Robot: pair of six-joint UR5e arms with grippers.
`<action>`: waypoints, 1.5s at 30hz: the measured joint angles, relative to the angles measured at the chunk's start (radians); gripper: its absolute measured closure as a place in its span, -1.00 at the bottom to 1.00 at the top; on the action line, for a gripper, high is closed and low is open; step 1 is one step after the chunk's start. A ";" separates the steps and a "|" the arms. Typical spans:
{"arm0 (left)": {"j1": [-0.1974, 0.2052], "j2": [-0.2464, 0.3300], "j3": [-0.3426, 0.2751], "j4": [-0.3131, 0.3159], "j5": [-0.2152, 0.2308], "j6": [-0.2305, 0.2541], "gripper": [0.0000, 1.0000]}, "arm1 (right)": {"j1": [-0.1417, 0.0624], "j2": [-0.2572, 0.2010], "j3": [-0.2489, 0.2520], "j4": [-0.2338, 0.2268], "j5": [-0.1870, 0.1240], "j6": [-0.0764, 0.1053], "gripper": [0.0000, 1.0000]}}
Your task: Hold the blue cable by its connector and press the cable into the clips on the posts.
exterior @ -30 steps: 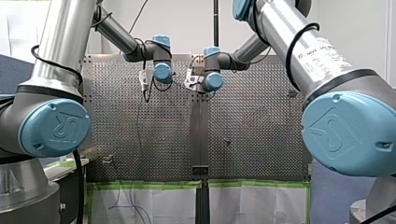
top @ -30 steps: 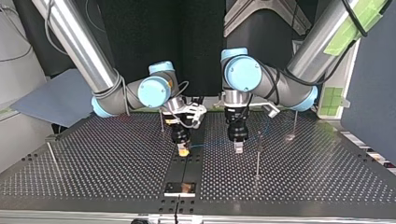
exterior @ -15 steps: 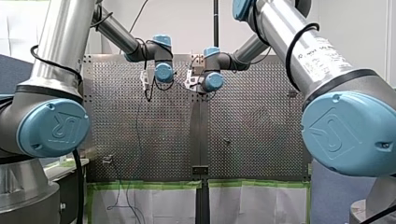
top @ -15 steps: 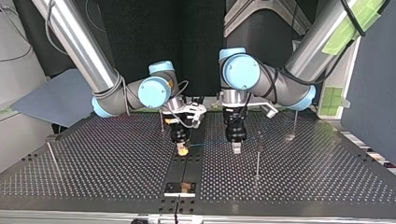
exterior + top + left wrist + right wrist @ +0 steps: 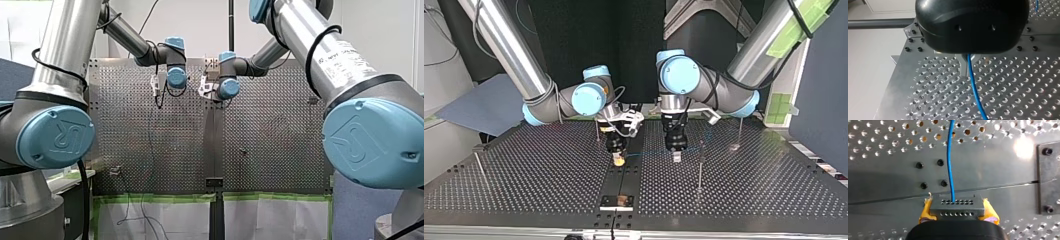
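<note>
My right end effector is clenching the connector, with the blue cable running level to my left end effector, whose grip I cannot tell.

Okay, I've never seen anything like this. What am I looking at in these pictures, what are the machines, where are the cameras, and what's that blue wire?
Two robot arms work over a perforated metal table. One camera looks from behind the arms, one faces them across the table, and one rides on each wrist. Thin posts stand on the table. The right gripper, with yellow pads, is shut on a grey connector. A blue cable leaves the connector and passes the left gripper.
</note>
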 joint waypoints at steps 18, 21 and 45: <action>-0.070 -0.082 -0.002 -0.036 -0.005 -0.011 1.00 | -0.027 -0.001 0.097 -0.004 0.054 0.029 1.00; -0.080 -0.091 -0.005 -0.027 -0.005 -0.014 1.00 | -0.033 -0.002 0.128 -0.005 0.085 0.018 1.00; -0.168 -0.228 -0.014 0.090 -0.025 -0.014 1.00 | -0.107 -0.042 0.367 -0.082 0.148 -0.100 1.00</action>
